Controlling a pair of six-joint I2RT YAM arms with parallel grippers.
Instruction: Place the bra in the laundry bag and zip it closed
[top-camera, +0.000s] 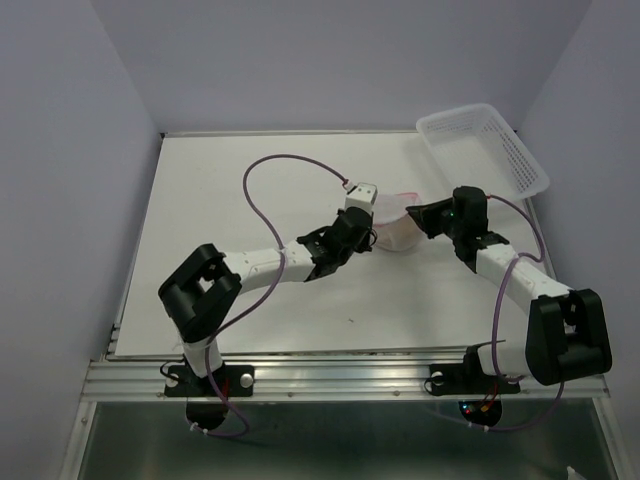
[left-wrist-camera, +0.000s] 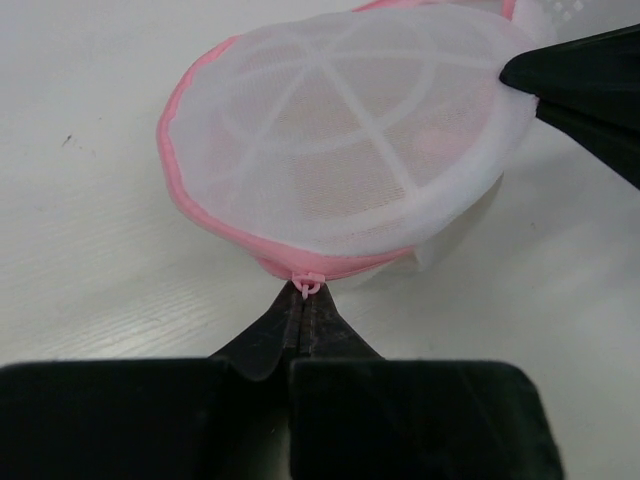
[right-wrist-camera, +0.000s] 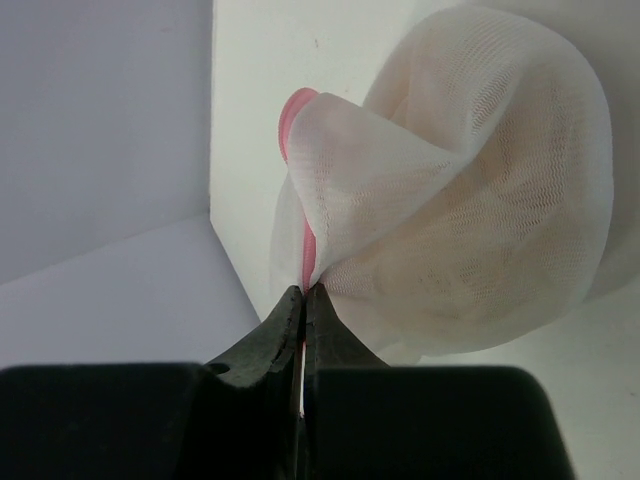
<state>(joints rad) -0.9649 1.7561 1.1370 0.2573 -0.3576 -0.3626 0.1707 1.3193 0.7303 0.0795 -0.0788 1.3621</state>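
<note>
The left gripper (left-wrist-camera: 304, 305) was pinched tight on the zipper pull (left-wrist-camera: 309, 283) at 6 o'clock on the laundry bag (left-wrist-camera: 350, 150). The right gripper (right-wrist-camera: 304, 300) squeezed the bag's edge at 2 o'clock.

Bright, diffuse, even light; shadows soft, faint. Top view slightly soft; wrist views sharp mid-frame, bottom edge black.

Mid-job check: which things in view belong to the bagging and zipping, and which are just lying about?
Part of the job:
- laundry bag
- zipper pull, pinched by the left gripper
- right gripper, shut on the bag's mesh edge

Just lying about:
- plastic basket, at the far right corner of the table, apart from the bag
</note>
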